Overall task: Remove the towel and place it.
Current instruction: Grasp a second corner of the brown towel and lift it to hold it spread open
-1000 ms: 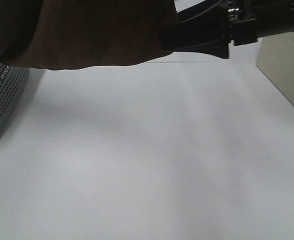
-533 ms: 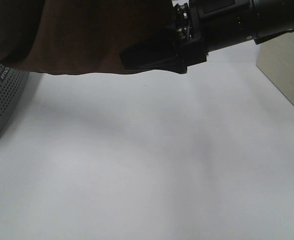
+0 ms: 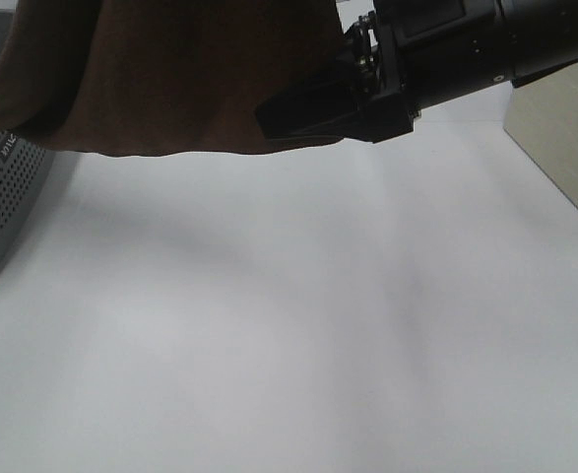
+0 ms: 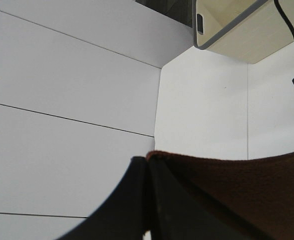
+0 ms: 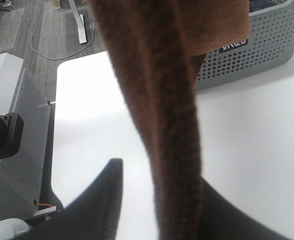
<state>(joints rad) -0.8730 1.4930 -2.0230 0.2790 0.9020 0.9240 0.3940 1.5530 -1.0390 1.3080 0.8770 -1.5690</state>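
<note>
The dark reddish-brown towel hangs across the top of the exterior view, above the white table, with its left part over the grey basket. My left gripper is shut on the towel's edge and holds it up; it is out of the exterior view. My right gripper is at the towel's lower right edge. In the right wrist view the towel hangs as a folded strip between the gripper's two fingers, with a gap showing beside one finger. The basket stands behind it.
The white table spreads below the towel. A pale wooden box stands at the right edge and also shows in the left wrist view. A grey stand and the floor lie beyond the table's edge.
My right gripper has moved left from beside the towel to its lower right edge. The towel's hem has sagged slightly.
</note>
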